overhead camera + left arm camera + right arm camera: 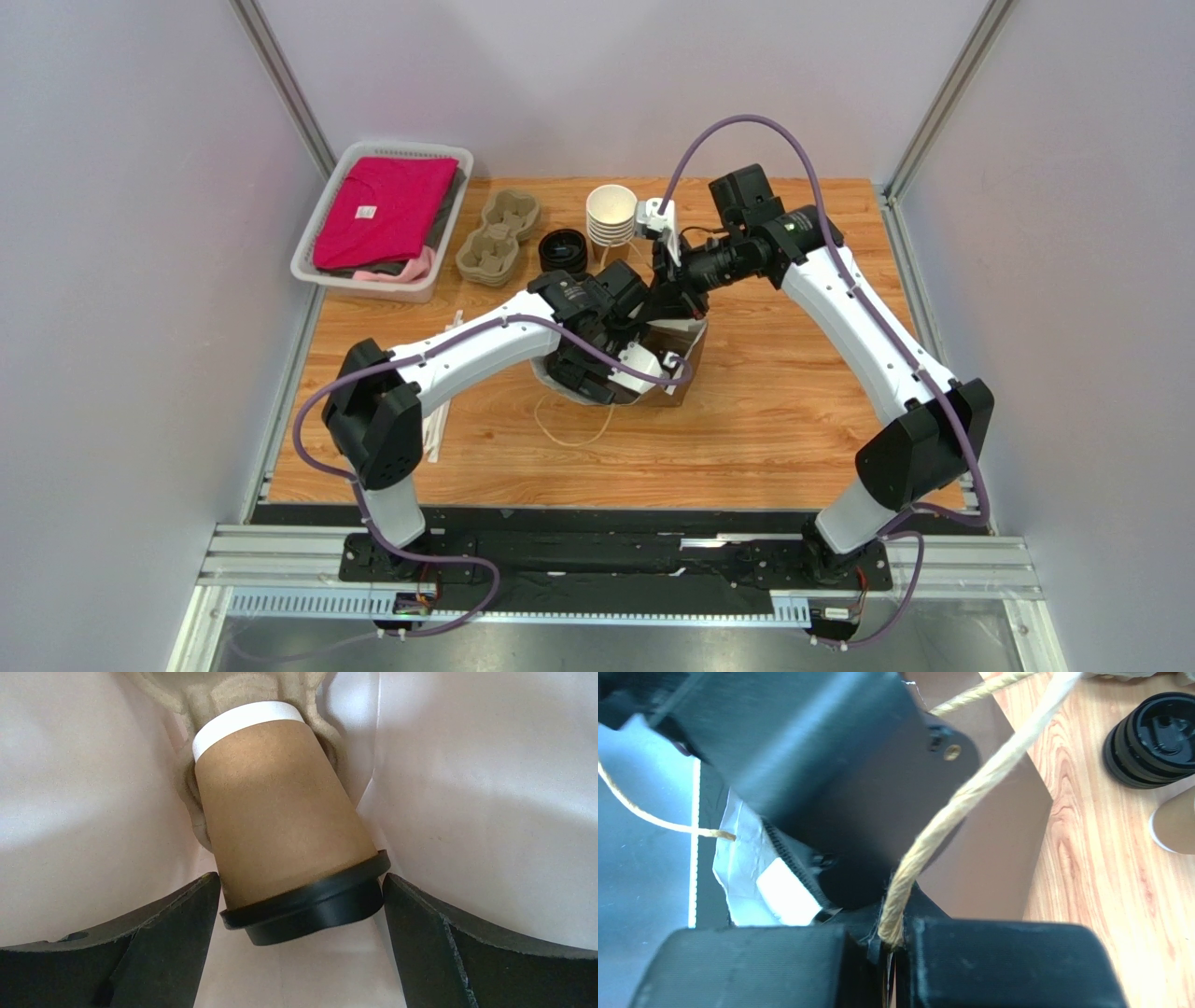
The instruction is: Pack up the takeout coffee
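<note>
Step in hand: seating the takeout coffee (281, 826) inside the paper bag (997, 847); looks like the tail end of placement. Left wrist view: cup base pushed into the pulp carrier (210, 693) at 12 o'clock, black lid (309, 910) toward 6 o'clock, white bag lining all round. Cup axis running 11 to 5 o'clock in that view; cannot tell if fully seated. Left gripper (300, 889) spread wide, fingers at 9 and 3 o'clock of the lid, just beside the rim, gripping nothing. Right gripper (889, 945) clamped tight on the twine handle (962, 798), holding the bag mouth up. Top view: bag at table centre, cup stack (610, 213) at 12 o'clock of it, loose lids (564, 252) at 11 o'clock, neither involved. Next, probably: close the left gripper on the lid end of the cup. Keep the right grip on the handle until the left arm is clear, else bag mouth likely to sag onto it.
</note>
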Controlling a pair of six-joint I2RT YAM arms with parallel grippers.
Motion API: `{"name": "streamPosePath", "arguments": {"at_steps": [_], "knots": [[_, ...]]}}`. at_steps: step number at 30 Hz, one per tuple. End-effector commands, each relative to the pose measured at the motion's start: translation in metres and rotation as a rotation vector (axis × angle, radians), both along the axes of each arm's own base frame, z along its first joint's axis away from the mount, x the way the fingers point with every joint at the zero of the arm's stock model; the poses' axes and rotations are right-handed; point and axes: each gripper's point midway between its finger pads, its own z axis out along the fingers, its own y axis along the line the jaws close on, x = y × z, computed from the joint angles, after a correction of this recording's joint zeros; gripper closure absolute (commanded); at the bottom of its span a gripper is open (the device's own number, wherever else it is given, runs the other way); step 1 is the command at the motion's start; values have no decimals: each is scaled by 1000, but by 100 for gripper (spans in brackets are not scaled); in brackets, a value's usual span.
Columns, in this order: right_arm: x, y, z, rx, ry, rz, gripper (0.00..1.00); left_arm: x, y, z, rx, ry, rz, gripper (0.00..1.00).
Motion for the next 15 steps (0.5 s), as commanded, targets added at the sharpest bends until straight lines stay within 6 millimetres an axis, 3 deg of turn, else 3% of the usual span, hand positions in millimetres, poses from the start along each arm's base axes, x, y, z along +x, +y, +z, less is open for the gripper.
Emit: {"name": "streamPosePath", "arguments": {"at_steps": [1,5,8,15], "knots": [[-6,0,3,15,39,39,100,16,-9,4,-16,-31,-24,6],[-1,-1,2,16,43,36,100,19,-7,-2,3,-24,-29,10],[0,-1,2,14,36,37,100,19,-6,-1,14,-21,-37,20],[19,-2,0,-12,-23,-27,100,12,-12,34,-69,-31,-62,51]]}}
